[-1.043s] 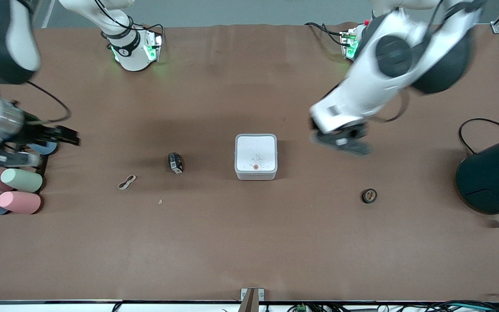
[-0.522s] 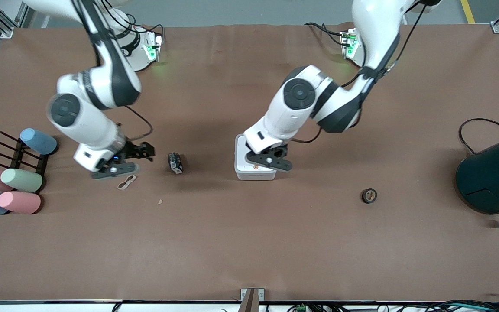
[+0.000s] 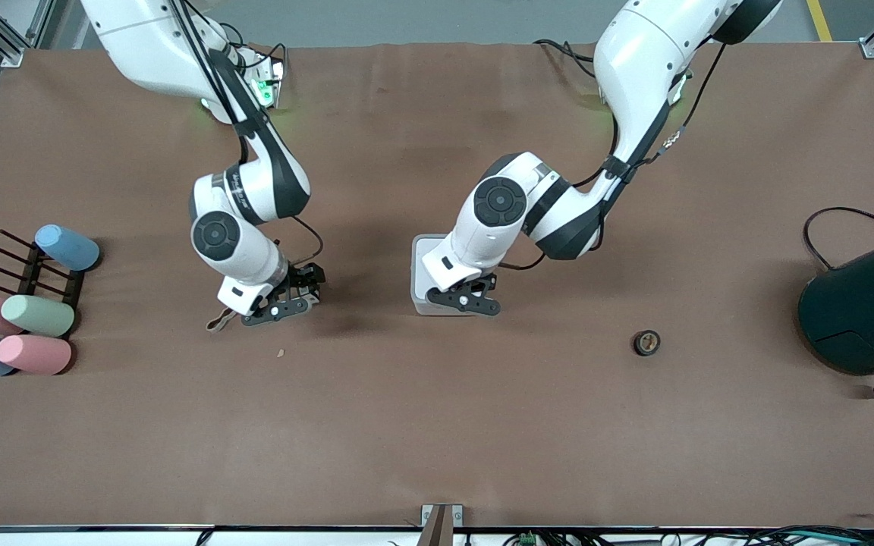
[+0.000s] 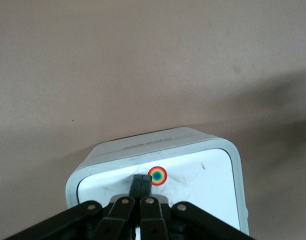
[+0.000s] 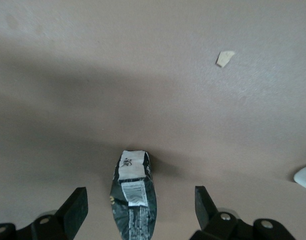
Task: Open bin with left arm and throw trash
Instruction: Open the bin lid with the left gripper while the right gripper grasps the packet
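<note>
The white bin (image 3: pixel 419 267) stands mid-table with its lid down. My left gripper (image 3: pixel 469 300) is shut and empty over the lid's edge nearest the front camera. In the left wrist view its fingertips (image 4: pixel 143 182) touch or nearly touch the lid (image 4: pixel 202 175) beside the round dot (image 4: pixel 157 175). My right gripper (image 3: pixel 283 305) is open, low over the black snack packet (image 5: pixel 134 205), which lies between its fingers (image 5: pixel 78 207). The beige rubber band (image 3: pixel 216 323) lies beside it, partly hidden. The black tape roll (image 3: pixel 646 343) lies toward the left arm's end.
A large dark teal container (image 3: pixel 866 307) with a cable stands at the left arm's end. Pastel cylinders (image 3: pixel 36 315) and a black rack (image 3: pixel 23 265) are at the right arm's end. A small crumb (image 3: pixel 280 353) lies nearer the front camera than the packet.
Both arms swung in from the table's ends. The right gripper passed the rubber band and now straddles the packet. The left gripper came over the bin's lid to its near edge.
</note>
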`<action>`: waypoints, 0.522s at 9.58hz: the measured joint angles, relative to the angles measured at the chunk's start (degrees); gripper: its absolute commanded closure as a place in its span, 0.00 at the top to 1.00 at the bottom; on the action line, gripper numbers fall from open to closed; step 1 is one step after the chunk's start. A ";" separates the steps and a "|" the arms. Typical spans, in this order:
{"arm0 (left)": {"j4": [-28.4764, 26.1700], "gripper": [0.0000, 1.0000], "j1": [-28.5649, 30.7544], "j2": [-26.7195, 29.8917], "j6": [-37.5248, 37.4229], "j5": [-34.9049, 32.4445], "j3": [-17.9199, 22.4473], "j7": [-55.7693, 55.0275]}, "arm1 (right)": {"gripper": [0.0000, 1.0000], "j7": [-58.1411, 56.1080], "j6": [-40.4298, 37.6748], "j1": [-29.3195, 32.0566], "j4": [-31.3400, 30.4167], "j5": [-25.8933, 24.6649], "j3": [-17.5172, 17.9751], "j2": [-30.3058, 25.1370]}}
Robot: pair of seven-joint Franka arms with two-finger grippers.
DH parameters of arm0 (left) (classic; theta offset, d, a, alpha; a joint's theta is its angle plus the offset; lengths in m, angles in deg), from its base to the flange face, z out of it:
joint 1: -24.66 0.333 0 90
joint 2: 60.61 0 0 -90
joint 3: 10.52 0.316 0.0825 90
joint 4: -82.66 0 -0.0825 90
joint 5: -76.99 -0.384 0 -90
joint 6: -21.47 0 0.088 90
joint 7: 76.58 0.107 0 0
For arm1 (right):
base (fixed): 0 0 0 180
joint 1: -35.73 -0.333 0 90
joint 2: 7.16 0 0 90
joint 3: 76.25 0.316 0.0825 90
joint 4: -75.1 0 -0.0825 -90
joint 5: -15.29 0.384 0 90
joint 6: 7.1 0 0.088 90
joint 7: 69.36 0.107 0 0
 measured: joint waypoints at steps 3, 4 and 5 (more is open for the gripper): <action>2.18 0.02 2.23 2.85 -7.21 -0.53 0.09 -0.70 | 0.12 1.92 -0.19 -0.55 -0.09 0.39 -0.06 2.94; 2.73 0.09 4.90 5.82 -11.41 -0.98 0.06 1.09 | 0.01 6.04 -0.80 -1.30 -0.08 0.46 -0.03 3.32; 2.58 0.26 8.00 8.55 -15.44 -1.21 0.16 5.54 | 0.00 9.66 -1.38 -2.41 -0.03 0.46 -0.02 3.32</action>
